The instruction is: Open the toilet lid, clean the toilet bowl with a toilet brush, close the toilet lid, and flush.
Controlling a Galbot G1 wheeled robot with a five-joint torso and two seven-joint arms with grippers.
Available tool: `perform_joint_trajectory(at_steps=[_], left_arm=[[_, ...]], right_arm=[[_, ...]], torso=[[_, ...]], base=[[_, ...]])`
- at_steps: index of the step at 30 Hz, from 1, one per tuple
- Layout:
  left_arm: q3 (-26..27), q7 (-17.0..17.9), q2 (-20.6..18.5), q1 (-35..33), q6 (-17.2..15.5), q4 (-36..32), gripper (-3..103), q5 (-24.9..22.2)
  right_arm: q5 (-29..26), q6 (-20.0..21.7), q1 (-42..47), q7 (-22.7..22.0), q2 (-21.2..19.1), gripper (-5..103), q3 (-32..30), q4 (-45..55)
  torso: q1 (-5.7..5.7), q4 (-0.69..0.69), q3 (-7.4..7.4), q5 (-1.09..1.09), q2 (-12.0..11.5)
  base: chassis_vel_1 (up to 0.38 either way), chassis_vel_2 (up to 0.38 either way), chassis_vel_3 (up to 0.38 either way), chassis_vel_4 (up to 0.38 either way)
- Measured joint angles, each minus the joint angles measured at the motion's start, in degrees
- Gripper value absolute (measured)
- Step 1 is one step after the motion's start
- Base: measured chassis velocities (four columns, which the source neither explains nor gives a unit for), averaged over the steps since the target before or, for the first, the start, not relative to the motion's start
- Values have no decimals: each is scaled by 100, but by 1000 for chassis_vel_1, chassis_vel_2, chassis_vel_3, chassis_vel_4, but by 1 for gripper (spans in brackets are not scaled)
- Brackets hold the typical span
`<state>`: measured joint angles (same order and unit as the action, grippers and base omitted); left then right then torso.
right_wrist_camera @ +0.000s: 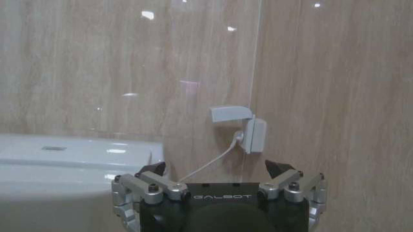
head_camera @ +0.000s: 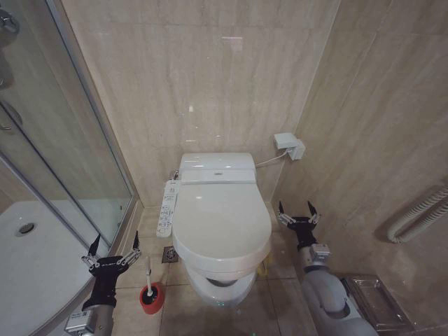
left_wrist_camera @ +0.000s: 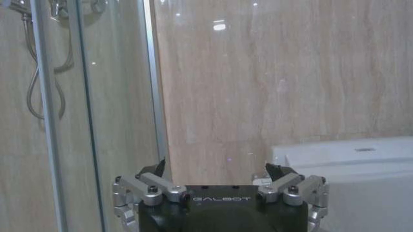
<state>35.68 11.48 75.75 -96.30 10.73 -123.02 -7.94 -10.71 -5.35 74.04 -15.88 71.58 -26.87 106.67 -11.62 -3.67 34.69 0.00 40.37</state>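
Glass shower enclosure [head_camera: 63, 140], wall socket [head_camera: 290, 145], floor drain [head_camera: 170, 253]

Even, fairly bright overhead light fills the room. Small white glints of glare dot the glossy beige marble wall tiles [head_camera: 210, 84] and the clear glass shower door [left_wrist_camera: 110, 96]. Both wrist views look soft and slightly hazy. The smooth glossy white oval plastic toilet lid [head_camera: 220, 217] casts a soft shadow beneath its front rim
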Motion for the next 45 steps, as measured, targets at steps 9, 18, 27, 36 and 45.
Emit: perform_joint_trajectory(at_steps=[9,18,27,36,45], left_arm=[[0,0,0,0,0,0,100,0],[0,0,0,0,0,0,100,0],[0,0,0,0,0,0,100,0],[0,0,0,0,0,0,100,0],[-3,1,0,3,-5,0,100,0]], right_arm=[[-28,49,73,-51,45,100,-23,164],[-36,59,65,-60,47,100,-23,166],[-41,63,56,-64,45,100,-23,159],[-41,64,52,-67,44,100,-21,153],[-41,64,50,-68,44,100,-19,149]], torso=[[0,0,0,0,0],[-1,0,0,0,0],[-1,0,0,0,0],[-1,0,0,0,0],[-1,0,0,0,0]], base=[[0,0,0,0],[0,0,0,0],[0,0,0,0],[0,0,0,0],[0,0,0,0]])
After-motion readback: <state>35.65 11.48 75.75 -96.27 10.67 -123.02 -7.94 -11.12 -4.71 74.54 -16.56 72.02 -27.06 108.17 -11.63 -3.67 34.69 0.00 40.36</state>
